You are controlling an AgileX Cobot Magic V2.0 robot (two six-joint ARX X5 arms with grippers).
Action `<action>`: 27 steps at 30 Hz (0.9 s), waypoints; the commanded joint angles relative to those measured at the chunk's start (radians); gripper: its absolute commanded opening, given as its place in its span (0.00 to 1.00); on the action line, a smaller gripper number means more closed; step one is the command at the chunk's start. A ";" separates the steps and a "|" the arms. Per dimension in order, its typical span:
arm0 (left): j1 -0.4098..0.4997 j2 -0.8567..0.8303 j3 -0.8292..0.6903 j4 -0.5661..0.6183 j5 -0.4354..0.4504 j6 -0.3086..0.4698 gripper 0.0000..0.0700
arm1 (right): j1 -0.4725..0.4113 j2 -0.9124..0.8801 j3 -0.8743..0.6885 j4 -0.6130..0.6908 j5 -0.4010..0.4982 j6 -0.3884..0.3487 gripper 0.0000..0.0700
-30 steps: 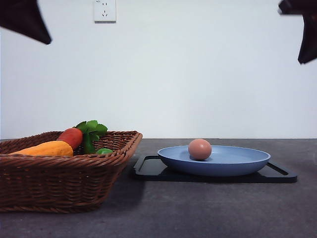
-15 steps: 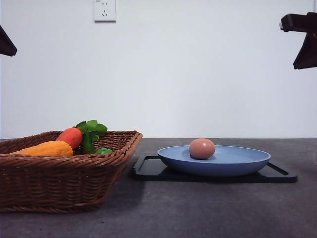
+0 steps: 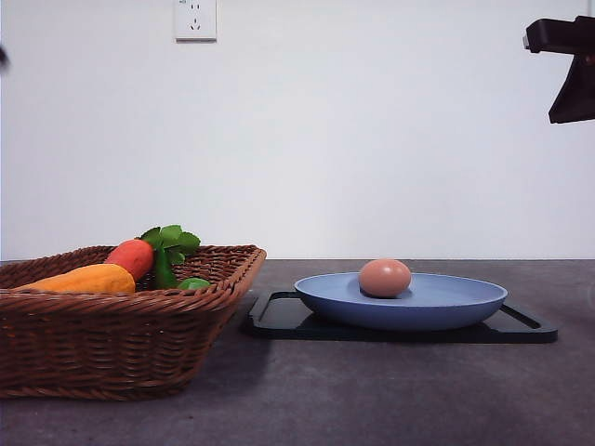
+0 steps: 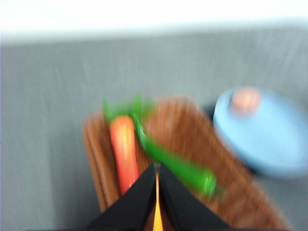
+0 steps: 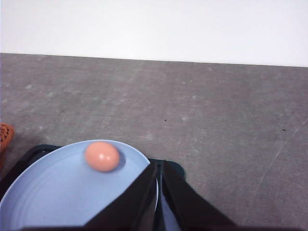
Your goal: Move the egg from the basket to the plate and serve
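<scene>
The egg (image 3: 385, 277) lay in the plate (image 3: 446, 307), right of its centre, at about 1 o'clock on the dish as the right wrist camera saw it. The plate sat on a black tray (image 3: 279, 314), at 3 o'clock from the basket (image 3: 130, 339). The left gripper (image 4: 157, 169) had its fingers pressed together, gripping nothing, above the basket. The right gripper (image 5: 159, 169) was likewise closed and empty, over the plate's rim.

- Open tabletop is seen between the basket (image 3: 121, 321) and the tray (image 3: 279, 316).
- Access from above to the plate (image 3: 437, 302) is blocked by nothing.
</scene>
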 commanded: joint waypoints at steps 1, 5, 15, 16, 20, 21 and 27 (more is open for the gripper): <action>-0.001 -0.084 0.010 0.012 -0.002 0.038 0.00 | 0.004 0.006 0.004 0.010 0.004 0.013 0.00; 0.054 -0.254 0.009 -0.025 -0.004 0.146 0.00 | 0.004 0.006 0.004 0.010 0.004 0.013 0.00; 0.262 -0.407 -0.121 -0.082 -0.015 0.235 0.00 | 0.004 0.005 0.004 0.010 0.004 0.013 0.00; 0.273 -0.414 -0.151 -0.074 -0.015 0.229 0.00 | 0.004 0.005 0.004 0.010 0.004 0.013 0.00; 0.301 -0.419 -0.285 0.020 -0.014 0.181 0.00 | 0.004 0.005 0.004 0.010 0.004 0.013 0.00; 0.306 -0.419 -0.320 0.048 -0.014 0.165 0.00 | 0.004 0.005 0.004 0.010 0.004 0.013 0.00; 0.310 -0.419 -0.466 0.154 -0.014 0.112 0.00 | 0.004 0.005 0.004 0.010 0.004 0.013 0.00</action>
